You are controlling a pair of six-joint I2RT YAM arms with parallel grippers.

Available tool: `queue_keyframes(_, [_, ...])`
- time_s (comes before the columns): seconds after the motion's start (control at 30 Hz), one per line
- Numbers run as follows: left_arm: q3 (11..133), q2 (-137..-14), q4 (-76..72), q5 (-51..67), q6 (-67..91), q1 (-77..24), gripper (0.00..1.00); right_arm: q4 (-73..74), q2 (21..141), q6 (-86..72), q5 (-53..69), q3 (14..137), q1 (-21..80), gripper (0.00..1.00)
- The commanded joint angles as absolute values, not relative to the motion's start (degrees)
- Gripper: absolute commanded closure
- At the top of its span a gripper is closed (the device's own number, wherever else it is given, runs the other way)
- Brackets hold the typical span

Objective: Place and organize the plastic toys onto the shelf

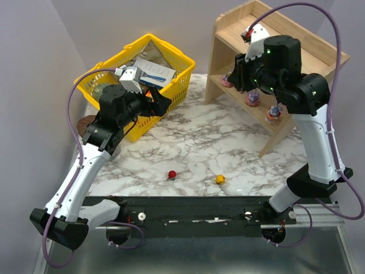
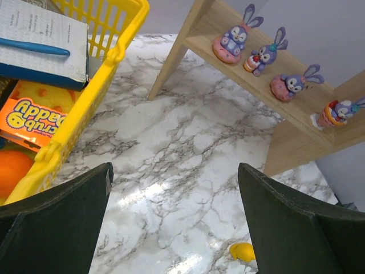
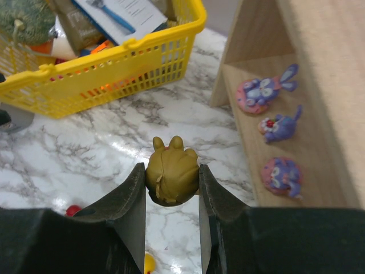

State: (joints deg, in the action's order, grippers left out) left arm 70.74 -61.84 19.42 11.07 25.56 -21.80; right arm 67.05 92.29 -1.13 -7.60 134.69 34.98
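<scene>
**Four toys shelved, a fifth in hand, two left on the surface**

My right hand (image 3: 171, 191) is closed on the small olive-brown round plastic figurine (image 3: 171, 176). The toy is pinched between both fingers, its two little ears pointing away from the camera. It hangs in front of the light natural-wood two-tier shelf (image 1: 219, 63), near the shelf's left side panel, above the white marbled surface (image 1: 199, 131) and not yet over a tier.

On the shelf's lower tier stand four purple-pink long-eared plastic figurines, in a row from the one nearest the left panel (image 2: 231, 43) to the one furthest from it (image 2: 336, 111).

My left hand (image 2: 174, 228) is spread wide and holds nothing. It hovers over the surface well out from the shelf, towards the yellow plastic basket (image 1: 114, 57).

A small red round toy (image 1: 171, 174) and a small yellow round toy (image 1: 219, 179) lie on the surface in front of the shelf, apart from each other.

I judge the job past halfway, with three placements left: the held figurine and those two.
</scene>
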Motion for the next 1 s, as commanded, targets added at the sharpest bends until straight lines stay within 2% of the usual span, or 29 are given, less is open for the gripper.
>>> queue_keyframes(0.0, [69.5, -62.3, 18.9, 13.9, 26.5, -21.5, 0.01, 68.4, 90.6, 2.8, -10.9, 139.0, 32.8, 0.99])
queue_keyframes(0.4, [69.7, -65.1, 18.8, 16.1, 26.9, -21.4, 0.01, 60.8, 85.6, 10.4, -15.0, 142.6, 30.3, 0.99])
queue_keyframes(0.6, [69.8, -65.7, 20.8, 15.7, 25.8, -21.5, 0.01, 56.9, 85.3, 12.8, -12.4, 144.6, 29.6, 0.99])
queue_keyframes(0.83, [59.5, -61.8, 11.9, 14.1, 27.1, -21.8, 0.01, 55.4, 85.5, 12.2, -9.3, 141.1, 26.3, 0.99])
queue_keyframes(0.97, [56.7, -61.3, 9.5, 15.6, 28.2, -21.8, 0.01, 56.2, 86.0, 11.4, -2.1, 142.4, 23.6, 0.99])
